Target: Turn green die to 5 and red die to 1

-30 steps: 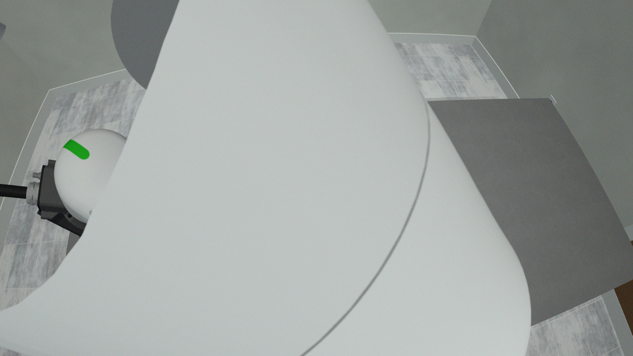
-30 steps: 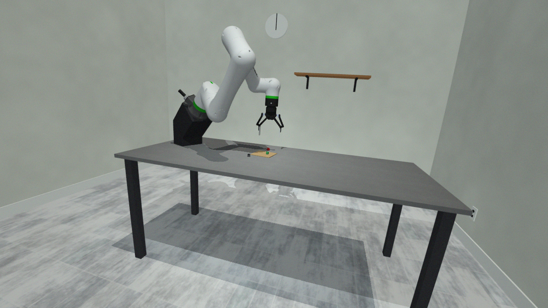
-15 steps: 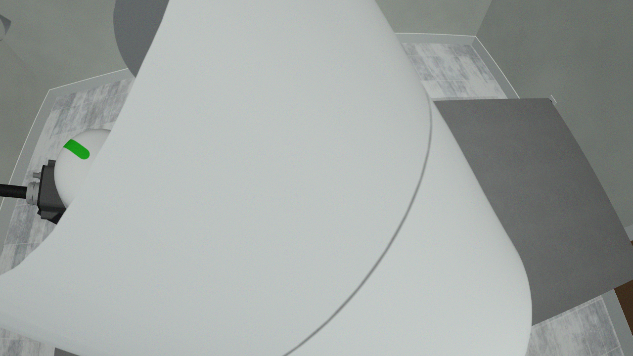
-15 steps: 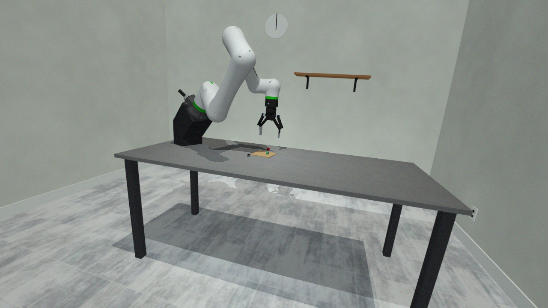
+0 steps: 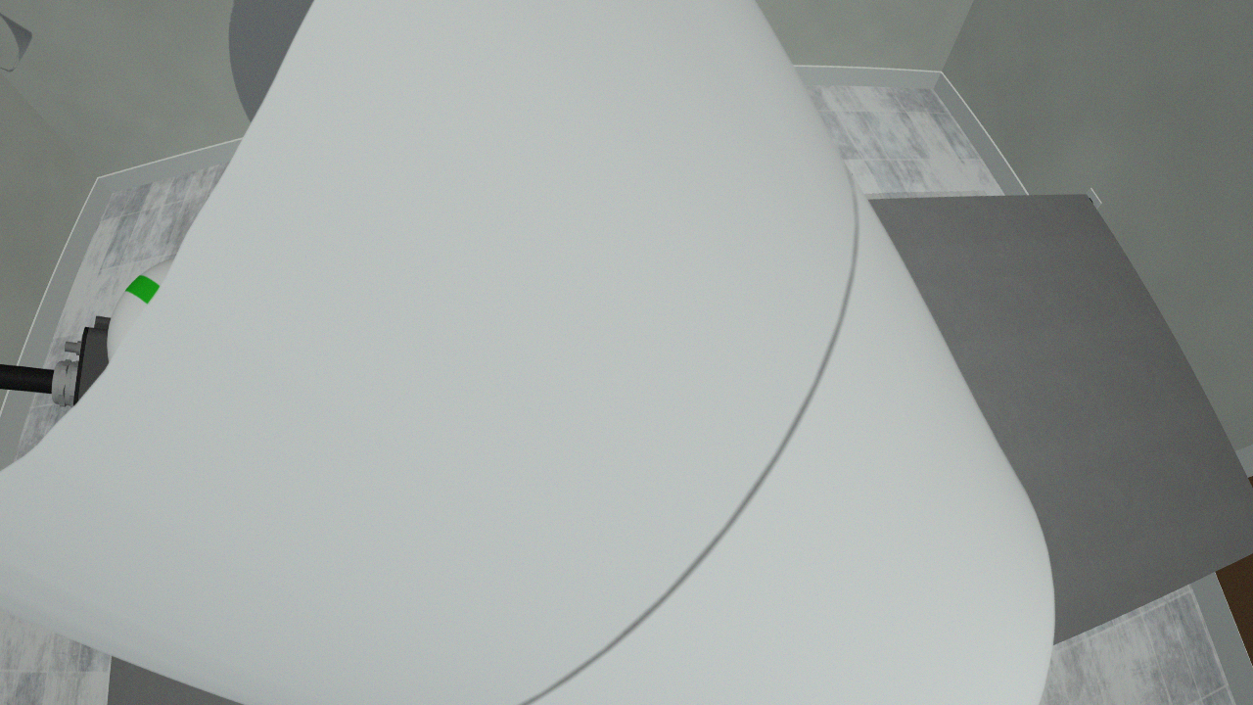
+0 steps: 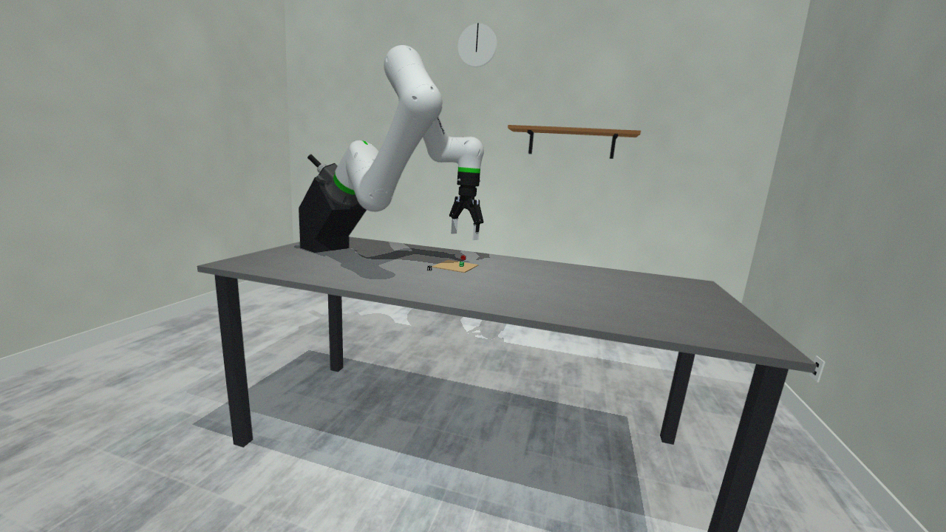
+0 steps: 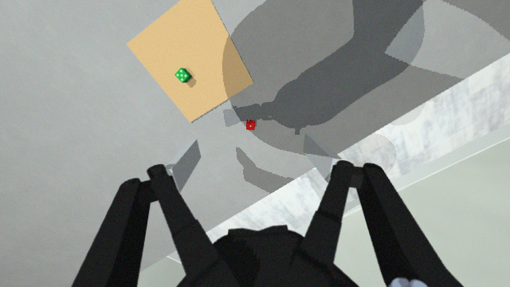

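Observation:
In the wrist view the tan mat (image 7: 190, 57) lies on the grey table with the green die (image 7: 182, 75) on it, five pips up. The red die (image 7: 250, 124) lies on the bare table just off the mat's corner, in shadow, more than one pip up. My gripper (image 7: 252, 145) is open and empty, high above the table, with the red die seen between its fingertips. In the exterior view the gripper (image 6: 465, 230) hangs well above the mat (image 6: 460, 267), the red die (image 6: 463, 256) and the green die (image 6: 460, 264). The black die (image 6: 429, 267) sits on the table left of the mat.
The arm's white link (image 5: 526, 351) fills the top view and hides the dice. The robot base (image 6: 324, 218) stands at the table's back left. The table's far edge (image 7: 358, 159) runs close behind the red die. A wooden shelf (image 6: 573, 131) hangs on the wall.

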{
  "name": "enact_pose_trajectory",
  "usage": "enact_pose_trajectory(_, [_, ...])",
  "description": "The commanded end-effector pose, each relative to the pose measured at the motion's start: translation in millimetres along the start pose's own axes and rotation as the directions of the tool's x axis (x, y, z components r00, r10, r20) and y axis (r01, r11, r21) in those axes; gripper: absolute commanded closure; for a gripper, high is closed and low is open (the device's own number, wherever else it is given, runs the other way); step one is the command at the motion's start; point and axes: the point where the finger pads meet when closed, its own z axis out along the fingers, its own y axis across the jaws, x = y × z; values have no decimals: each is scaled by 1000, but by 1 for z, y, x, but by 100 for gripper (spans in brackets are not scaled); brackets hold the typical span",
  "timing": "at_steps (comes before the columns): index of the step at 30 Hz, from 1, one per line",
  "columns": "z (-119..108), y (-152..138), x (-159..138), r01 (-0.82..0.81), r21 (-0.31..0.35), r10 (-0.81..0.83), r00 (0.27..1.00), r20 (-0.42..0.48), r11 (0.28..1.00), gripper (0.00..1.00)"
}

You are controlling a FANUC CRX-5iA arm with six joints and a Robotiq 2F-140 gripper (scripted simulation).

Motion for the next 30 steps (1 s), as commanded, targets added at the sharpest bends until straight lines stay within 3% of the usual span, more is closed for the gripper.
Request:
enact_pose_trajectory(1, [1, 0, 0, -119, 13, 119, 993, 4, 993, 0])
enact_pose_trajectory(11, [1, 0, 0, -151, 12, 151, 988, 4, 988, 0])
enact_pose_trajectory(12, [1, 0, 0, -151, 12, 151, 988, 4, 988, 81])
enact_pose_trajectory(30, [1, 0, 0, -151, 12, 151, 988, 4, 988, 81])
